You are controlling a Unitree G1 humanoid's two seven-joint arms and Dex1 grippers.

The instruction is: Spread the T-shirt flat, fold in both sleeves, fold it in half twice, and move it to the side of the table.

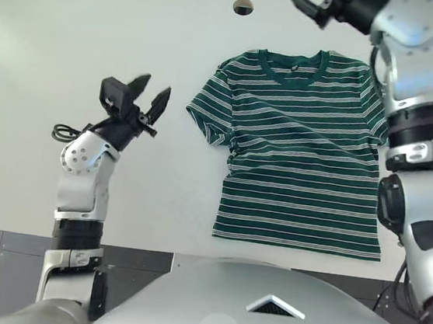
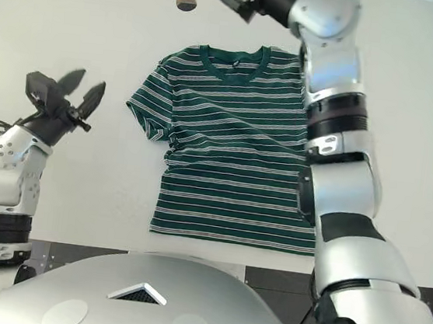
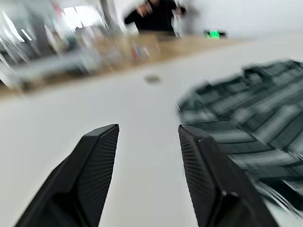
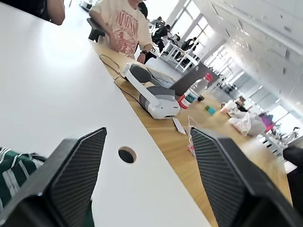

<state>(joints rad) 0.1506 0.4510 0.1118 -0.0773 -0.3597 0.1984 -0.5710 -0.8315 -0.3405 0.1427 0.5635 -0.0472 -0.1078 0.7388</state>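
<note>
1. The dark green T-shirt with thin white stripes (image 1: 304,148) is lying face up on the white table (image 1: 99,23). Its collar points at the far edge and its hem sits close to the near edge, over toward the right-hand side.
2. It looks mostly spread out. The left sleeve sticks out sideways and there's some wrinkling around that armpit. My right arm covers part of the right sleeve, so I can't say how that one lies.
3. The left gripper (image 1: 154,89) hangs over bare table, a bit apart from the left sleeve. Its two black fingers are spread wide with nothing between them.
4. The right gripper (image 4: 147,135) is up by the far edge, just past the collar. Its jaws are also wide apart and empty.
5. A small round hole in the tabletop (image 1: 243,7) sits near the far edge, close to the right gripper.
</note>
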